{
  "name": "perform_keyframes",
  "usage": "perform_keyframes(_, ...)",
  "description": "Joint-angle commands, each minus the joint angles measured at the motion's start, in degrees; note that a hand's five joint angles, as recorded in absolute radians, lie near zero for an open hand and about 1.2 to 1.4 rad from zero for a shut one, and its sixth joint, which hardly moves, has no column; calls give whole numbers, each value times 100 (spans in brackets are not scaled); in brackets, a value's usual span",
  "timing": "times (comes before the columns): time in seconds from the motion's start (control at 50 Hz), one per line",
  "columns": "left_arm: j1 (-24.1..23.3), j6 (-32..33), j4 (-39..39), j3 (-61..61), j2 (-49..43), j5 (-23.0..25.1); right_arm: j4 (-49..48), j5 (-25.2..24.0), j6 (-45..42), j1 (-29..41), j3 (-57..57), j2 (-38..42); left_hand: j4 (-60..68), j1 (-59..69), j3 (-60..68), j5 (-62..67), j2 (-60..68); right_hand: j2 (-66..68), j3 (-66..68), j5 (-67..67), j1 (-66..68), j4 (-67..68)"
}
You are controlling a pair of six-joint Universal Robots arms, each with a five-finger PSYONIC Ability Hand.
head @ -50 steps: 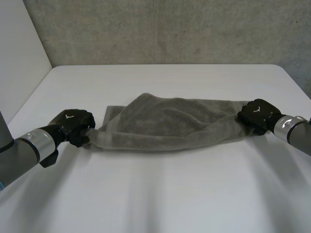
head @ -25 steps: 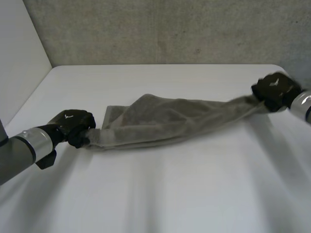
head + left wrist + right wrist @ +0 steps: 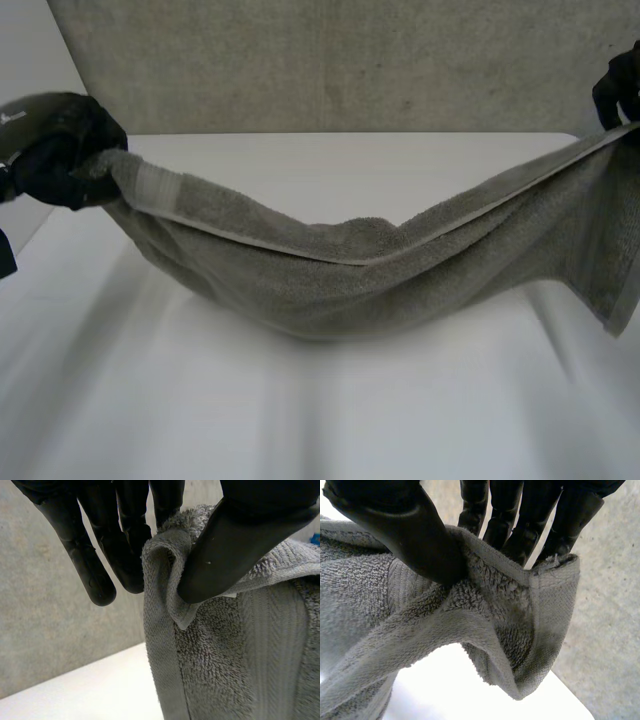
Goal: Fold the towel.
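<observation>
Two robot hands hold one grey towel (image 3: 350,280) in the air above the white surface (image 3: 300,430), one at each end. The left robot hand (image 3: 55,150) is well above the surface at its left side, clamped on the towel's left end. The right robot hand (image 3: 620,95) is at the far right, in front of the grey concrete wall (image 3: 350,60), and grips the opposite end. Between the two robot hands the towel hangs in a deep sag. Its hemmed upper edge (image 3: 250,240) runs down from the left robot hand to a low point near the middle, then rises to the right robot hand. The lowest part of the sag lies close to the surface; contact cannot be confirmed. Below the right robot hand, a section of the towel hangs down to a free corner (image 3: 618,325). In the left wrist view, the thumb (image 3: 240,545) pinches a bunched fold of the towel's end against the fingers (image 3: 130,555), while the outer fingers extend nearly straight beside the cloth. In the right wrist view, the thumb (image 3: 410,535) presses the terry cloth against the fingers (image 3: 520,530), and the flat hem band (image 3: 547,625) drapes over at the fingertips.
</observation>
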Motion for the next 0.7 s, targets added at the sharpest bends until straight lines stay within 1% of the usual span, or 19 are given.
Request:
perform_keyframes(0.02,212,-469,-9,188,-23,124,348,-231,-41,-97,-512,214,200,804,363,618,486,524,308,430,491,338)
perform_keyframes(0.1,266,-514,-9,232,-304,124,525,-178,-323,-97,-504,707,200,804,363,618,486,524,308,430,491,338)
perform_keyframes(0.12,274,-514,-18,250,-591,124,664,-48,-680,-19,-495,1020,200,804,363,618,486,524,308,430,491,338)
perform_keyframes(0.14,274,-514,-35,276,-873,124,953,223,-1153,77,-503,1319,200,804,363,618,486,524,308,430,491,338)
perform_keyframes(0.16,274,-514,-36,276,-875,124,956,226,-1158,78,-504,1322,200,804,363,618,486,524,308,430,491,338)
perform_keyframes(0.2,248,-488,-88,355,-1479,72,1594,987,-2050,384,-582,1891,200,804,363,618,486,524,308,430,491,338)
perform_keyframes(0.22,248,-487,-88,355,-1482,71,1597,990,-2054,386,-583,1893,200,804,363,618,486,524,308,430,491,338)
perform_keyframes(0.26,170,-461,-141,635,-2234,54,1415,1192,-2265,727,-836,2375,200,804,363,618,486,524,308,430,491,338)
perform_keyframes(0.32,107,-452,-203,892,-2598,54,1184,1245,-2195,922,-1057,2553,200,804,363,618,486,524,308,430,491,338)
perform_keyframes(0.36,-225,-452,-430,1643,-3263,36,782,1403,-1872,1307,-1756,2806,200,804,363,618,486,524,308,430,491,338)
perform_keyframes(0.38,-226,-452,-431,1647,-3266,36,780,1404,-1870,1309,-1760,2808,200,804,363,618,486,524,308,430,491,338)
perform_keyframes(0.42,-542,-452,-728,2662,-3721,-86,160,1561,-1179,1720,-2940,3113,200,804,363,618,486,524,308,430,491,338)
perform_keyframes(0.48,-622,-461,-835,3212,-3846,-183,-266,1597,-701,1907,-3588,3238,200,804,363,618,486,524,308,430,491,338)
perform_keyframes(0.52,-701,-566,-888,4262,-3881,-402,-1228,1632,453,2082,-4647,3300,200,804,363,618,486,524,308,430,491,338)
perform_keyframes(0.54,-701,-566,-888,4267,-3881,-403,-1233,1632,459,2082,-4652,3300,200,804,363,618,486,524,308,430,491,338)
perform_keyframes(0.58,-736,-802,-836,5202,-3846,-639,-2204,1807,1745,2074,-5256,3300,200,804,363,618,486,524,308,430,491,338)
perform_keyframes(0.6,-736,-804,-835,5207,-3846,-640,-2208,1808,1751,2074,-5258,3300,200,804,363,618,486,524,308,430,491,338)
perform_keyframes(0.64,-754,-1319,-635,5942,-3802,-807,-2900,2035,2731,2082,-5329,3247,200,804,363,618,486,524,308,430,491,338)
perform_keyframes(0.7,-754,-1656,-475,6147,-3776,-825,-2964,2063,2947,2082,-5258,3229,200,804,363,618,486,524,308,430,491,338)
